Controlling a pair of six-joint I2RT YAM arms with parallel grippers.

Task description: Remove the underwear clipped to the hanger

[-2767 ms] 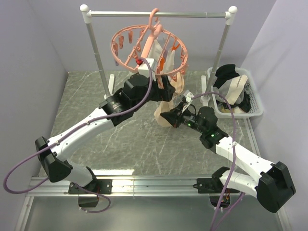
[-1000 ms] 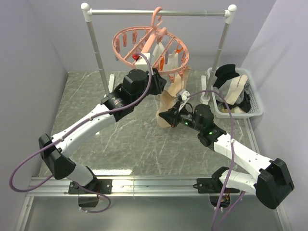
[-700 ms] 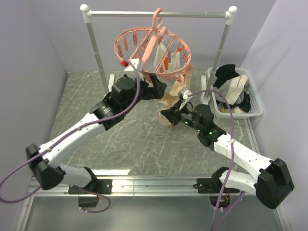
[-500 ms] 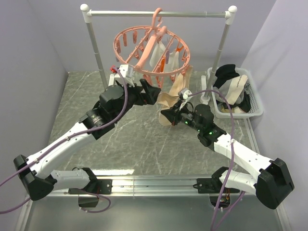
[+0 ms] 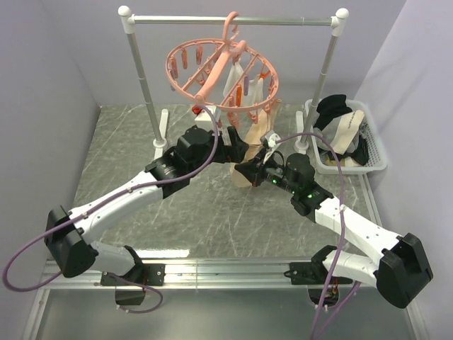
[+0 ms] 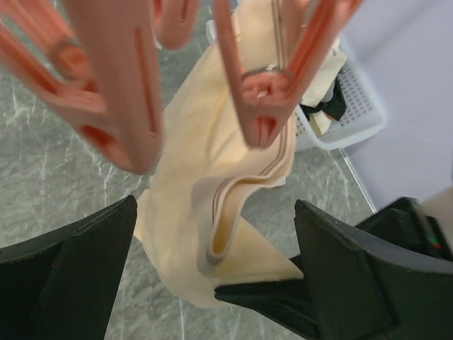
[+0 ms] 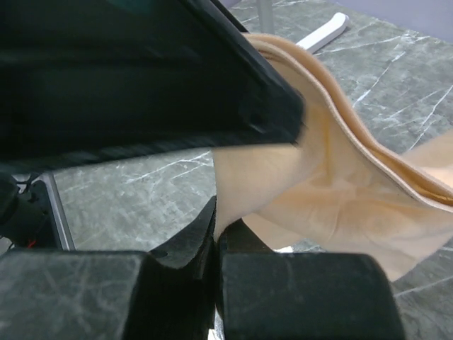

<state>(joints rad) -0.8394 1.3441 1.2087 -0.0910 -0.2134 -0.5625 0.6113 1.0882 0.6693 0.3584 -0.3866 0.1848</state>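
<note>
The salmon-pink hanger (image 5: 185,79) hangs by its hook from the rail. A cream-beige underwear (image 5: 260,132) hangs from one of its clips (image 6: 265,106) on the near right side of the ring. My right gripper (image 5: 247,172) is shut on the garment's lower corner, which shows pinched between its jaws in the right wrist view (image 7: 218,221). My left gripper (image 5: 237,151) is open just left of the cloth, below the ring. In the left wrist view (image 6: 212,212) the underwear (image 6: 191,163) hangs between its wide-open fingers (image 6: 78,276) without touching them.
A silver rail (image 5: 283,20) with white caps stands on two posts at the back. A white basket (image 5: 377,153) at the right holds black and cream garments (image 5: 333,108). Purple walls close in the left, back and right sides.
My left arm left the ring, swung out left and came back lower beside the cream underwear, jaws open. The ring rocked a little. My right gripper kept its hold on the cloth.
</note>
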